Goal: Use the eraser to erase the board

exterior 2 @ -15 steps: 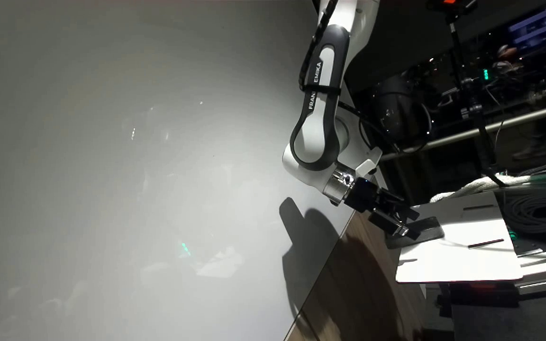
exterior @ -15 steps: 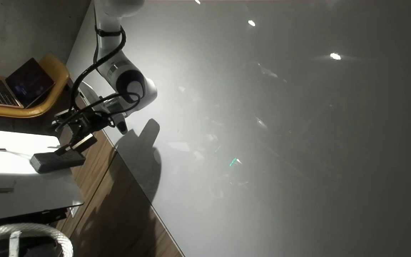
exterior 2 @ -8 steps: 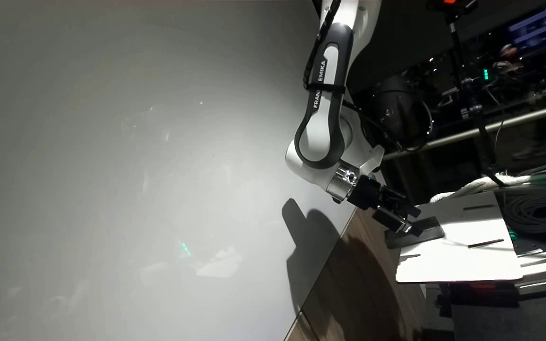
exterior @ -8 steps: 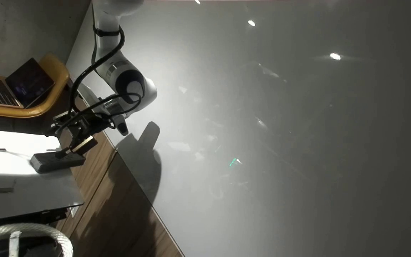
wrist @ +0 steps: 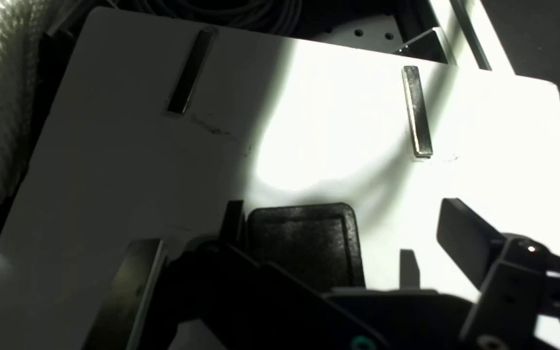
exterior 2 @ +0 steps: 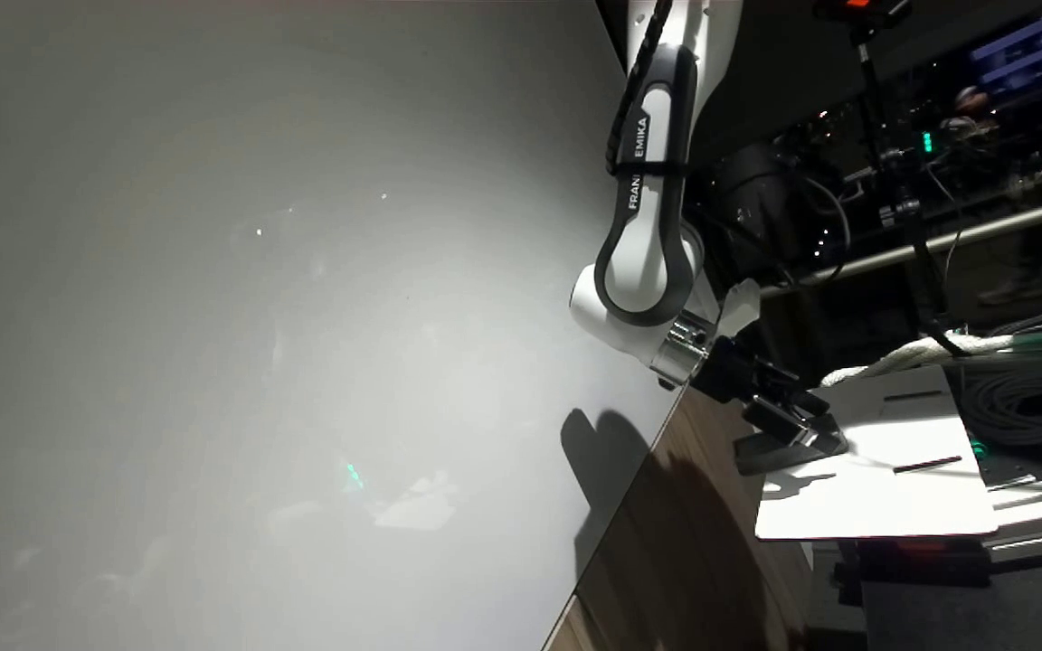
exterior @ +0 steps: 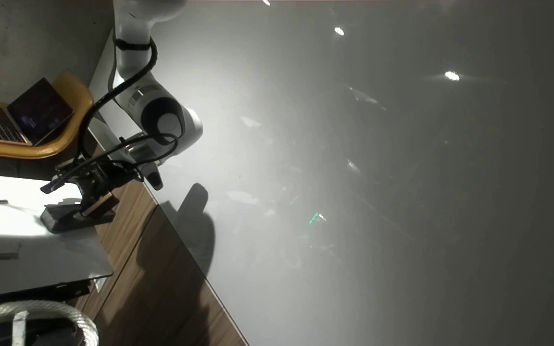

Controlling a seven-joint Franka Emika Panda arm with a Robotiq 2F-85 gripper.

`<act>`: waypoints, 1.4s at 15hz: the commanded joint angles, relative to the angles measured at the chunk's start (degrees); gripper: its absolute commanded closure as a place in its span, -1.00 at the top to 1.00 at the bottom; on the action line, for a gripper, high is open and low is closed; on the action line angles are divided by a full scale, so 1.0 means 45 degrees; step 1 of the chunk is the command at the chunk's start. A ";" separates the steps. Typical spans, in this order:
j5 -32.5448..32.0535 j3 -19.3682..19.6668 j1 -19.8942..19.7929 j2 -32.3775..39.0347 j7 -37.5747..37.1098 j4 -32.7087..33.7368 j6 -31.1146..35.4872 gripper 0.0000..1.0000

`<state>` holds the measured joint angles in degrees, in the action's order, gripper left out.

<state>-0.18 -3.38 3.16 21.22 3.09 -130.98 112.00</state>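
The eraser, a dark grey oblong block, lies on the white tabletop; it shows in both exterior views (exterior: 60, 223) (exterior 2: 761, 455) and in the wrist view (wrist: 304, 238). My gripper (exterior: 64, 202) is open over its end, as an exterior view (exterior 2: 828, 423) also shows. In the wrist view the gripper (wrist: 343, 214) has its left finger close beside the eraser's side, with a wide gap to the right finger. I cannot tell whether the left finger touches it. The glossy grey-white board (exterior: 354, 144) (exterior 2: 304, 271) fills most of both exterior views. I cannot make out a black squiggle.
The white tabletop (exterior: 65, 259) (wrist: 129, 160) bears several metal bars, such as one bar (wrist: 417, 112). Brown wood (exterior: 128, 245) lies between tabletop and board. An open laptop (exterior: 41, 110) sits on a yellow chair (exterior: 77, 96). A thick white rope (exterior: 65, 310) is nearby.
The arm and gripper have moved away from the board and down, further over the eraser and tabletop. The arm's shadow has shifted along. The eraser has not moved.
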 commanded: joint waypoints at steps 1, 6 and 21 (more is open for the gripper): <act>-0.0119 -0.0039 -0.0016 -0.0208 0.0243 -0.0325 0.0327 1.00; -0.0029 -0.0306 0.0242 -0.0238 0.0120 -0.0249 0.0252 1.00; 0.0274 -0.0259 0.0228 -0.4350 -0.0115 -0.1502 0.1476 1.00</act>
<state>-1.68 -3.72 4.25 10.61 2.65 -132.25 114.09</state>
